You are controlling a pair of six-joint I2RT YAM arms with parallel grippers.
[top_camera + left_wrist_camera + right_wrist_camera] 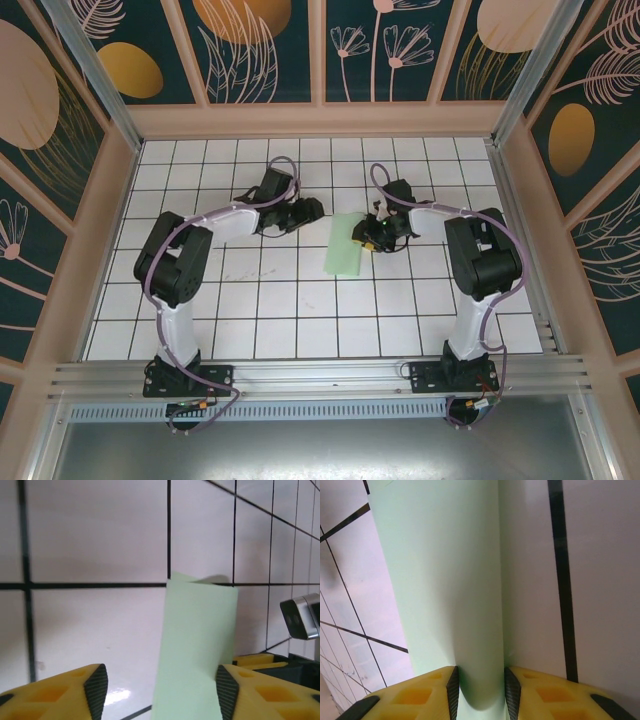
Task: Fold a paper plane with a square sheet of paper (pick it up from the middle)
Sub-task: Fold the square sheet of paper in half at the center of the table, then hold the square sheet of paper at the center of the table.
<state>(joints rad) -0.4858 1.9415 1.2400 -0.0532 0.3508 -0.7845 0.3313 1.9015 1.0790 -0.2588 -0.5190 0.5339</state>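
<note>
Our square sheet of paper [347, 245] lay merely halved; our right pincer [481, 686] pinched its fold, our left pincer [161, 687] gaped open; most folds, we judged, remained.

White gridded table [300, 320], floral wall panels [260, 50], perhaps aluminium rail [320, 375]

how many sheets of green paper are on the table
1. The green paper lies mid-table, its right edge pinched in the right claw; the left claw stands open beside it. No sign of another hidden.
</note>
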